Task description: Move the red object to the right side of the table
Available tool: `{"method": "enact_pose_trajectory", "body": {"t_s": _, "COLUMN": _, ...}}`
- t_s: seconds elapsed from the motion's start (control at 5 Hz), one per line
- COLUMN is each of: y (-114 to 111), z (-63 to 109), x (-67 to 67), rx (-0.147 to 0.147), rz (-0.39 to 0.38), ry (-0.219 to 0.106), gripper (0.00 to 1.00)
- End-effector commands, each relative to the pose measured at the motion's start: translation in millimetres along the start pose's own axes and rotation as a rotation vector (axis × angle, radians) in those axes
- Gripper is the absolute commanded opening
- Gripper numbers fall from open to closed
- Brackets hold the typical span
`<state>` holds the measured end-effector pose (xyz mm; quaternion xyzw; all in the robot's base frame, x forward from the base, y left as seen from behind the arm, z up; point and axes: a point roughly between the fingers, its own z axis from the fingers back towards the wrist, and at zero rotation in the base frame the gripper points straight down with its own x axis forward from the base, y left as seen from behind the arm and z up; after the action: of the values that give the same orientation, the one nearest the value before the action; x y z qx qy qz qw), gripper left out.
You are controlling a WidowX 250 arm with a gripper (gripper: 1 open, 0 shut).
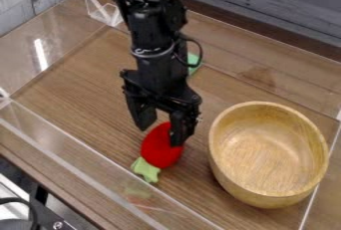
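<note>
I'm on the reach for the pick. My gripper is over the red object, its jaws spread wide on either side of the fruit's upper end. I can't tell from this angle whether a fingertip touches the skin, but nothing is gripped. The fruit lies on the tabletop near its front edge, just beside the wooden bowl, with its green leafy tip pointing towards that front edge. The green block sits farther back, partly hidden by the arm.

As I judge it, the grasp comes first and the carry is all still to do. Next I'd ease down until the fingers straddle the fat middle of the fruit, then close gently; a rounded thing like this could squirt out if I pinch only its end. The bowl's rim stands close on one side, so I'd keep the closing fingers off it. Once I have a firm hold, I'd lift clear of that rim before travelling towards the right edge.
</note>
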<state>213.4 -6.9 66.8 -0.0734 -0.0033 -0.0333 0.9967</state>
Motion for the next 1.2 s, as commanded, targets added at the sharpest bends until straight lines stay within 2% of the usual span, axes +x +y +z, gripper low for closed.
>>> {"method": "enact_pose_trajectory", "body": {"t_s": 0.0, "y": -0.5, "z": 8.0, "x": 1.3, "rx": 0.003, "rz": 0.006, "ry": -0.044, "gripper": 1.00}}
{"method": "enact_pose_trajectory", "body": {"t_s": 1.0, "y": -2.4, "z": 4.8, "x": -1.2, "rx": 0.001, "rz": 0.029, "ry": -0.062, "gripper": 1.00}}
